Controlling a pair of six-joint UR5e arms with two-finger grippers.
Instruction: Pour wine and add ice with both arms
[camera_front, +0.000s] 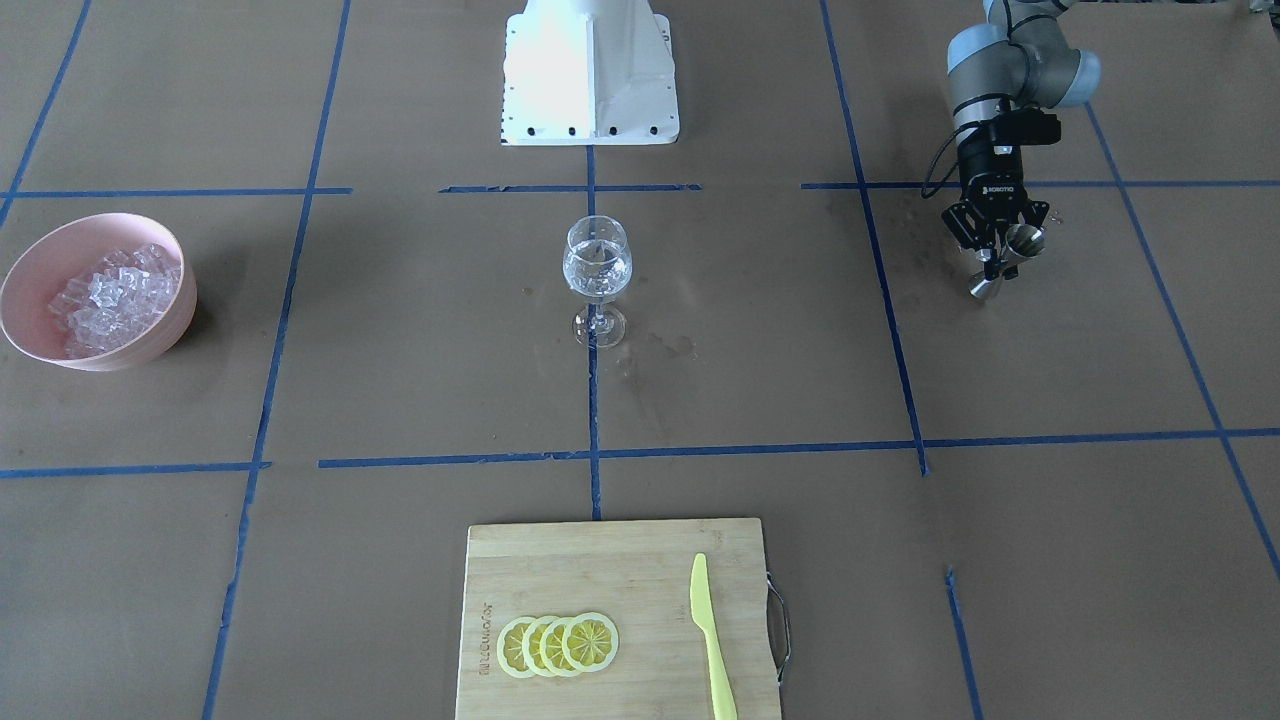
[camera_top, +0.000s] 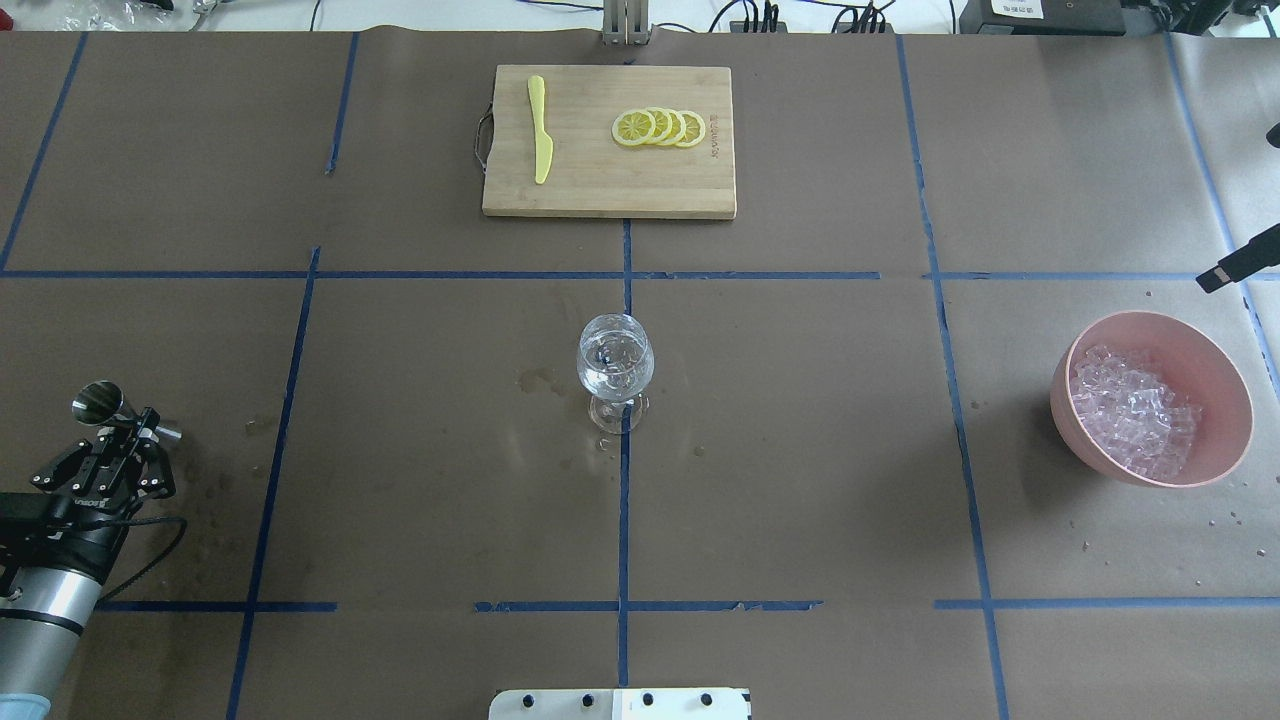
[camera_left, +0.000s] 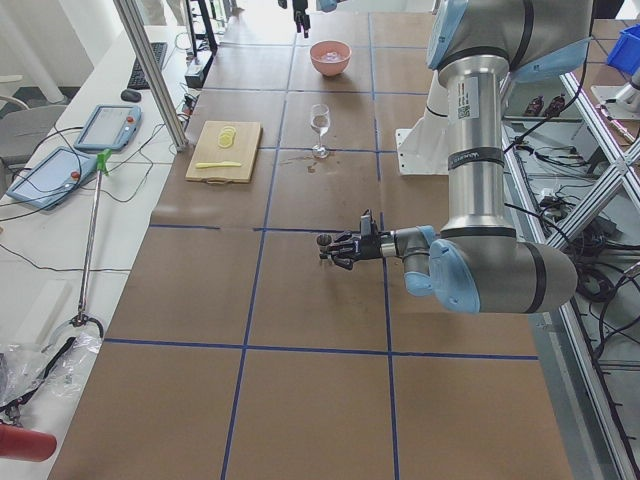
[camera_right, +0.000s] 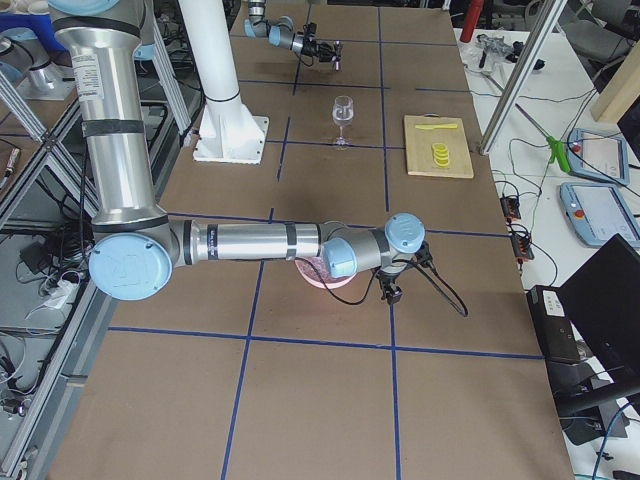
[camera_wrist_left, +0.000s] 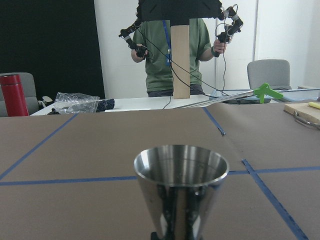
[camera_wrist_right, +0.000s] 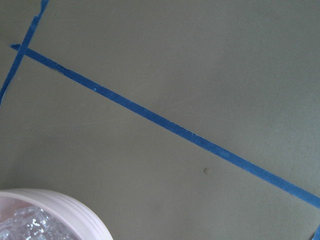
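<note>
My left gripper (camera_front: 1000, 262) (camera_top: 135, 425) is shut on a steel jigger (camera_front: 1024, 241) (camera_top: 95, 402) just above the table, far to the left of the glass. In the left wrist view the jigger (camera_wrist_left: 181, 185) stands mouth up. A stemmed wine glass (camera_front: 597, 268) (camera_top: 615, 362) at the table's middle holds clear wine. The ice (camera_front: 110, 290) (camera_top: 1135, 410) fills a pink bowl (camera_front: 170, 330) (camera_top: 1225, 390). The right arm (camera_right: 250, 243) reaches past the bowl. Its gripper (camera_right: 390, 290) is open.
A wooden board (camera_front: 560, 560) (camera_top: 600, 185) at the far edge carries lemon slices (camera_top: 660, 127) and a yellow knife (camera_top: 540, 140). The white base block (camera_front: 590, 70) is in front of the glass. Damp stains (camera_top: 540, 380) mark the paper. A person (camera_wrist_left: 172, 55) stands beyond the table.
</note>
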